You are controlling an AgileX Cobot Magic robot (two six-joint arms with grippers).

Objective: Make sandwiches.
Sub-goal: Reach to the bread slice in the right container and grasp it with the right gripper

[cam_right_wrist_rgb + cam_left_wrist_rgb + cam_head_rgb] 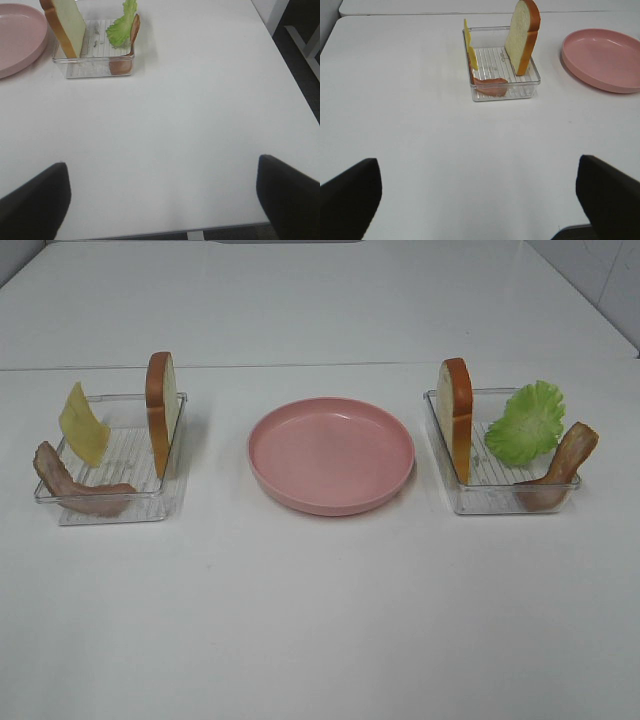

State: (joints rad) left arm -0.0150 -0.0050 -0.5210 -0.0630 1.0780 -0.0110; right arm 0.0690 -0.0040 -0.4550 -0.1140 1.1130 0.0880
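White table (320, 620), left gripper (480, 200) and right gripper (160, 200) both gape empty; best pinch the bread slice (162, 415) left of the plate (330, 452) by its crust.

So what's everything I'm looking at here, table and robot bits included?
table: one, white, under everything
plate: one, pink, centre
clear trays: two, transparent, left of the plate and right of it
bread slices: two, white with orange-brown crust, on edge, one per tray
cheese slice: one, yellow, left tray
bacon strips: two, brown, one per tray
lettuce leaf: one, green, right tray
left gripper: one, black, open over bare table
right gripper: one, black, open over bare table
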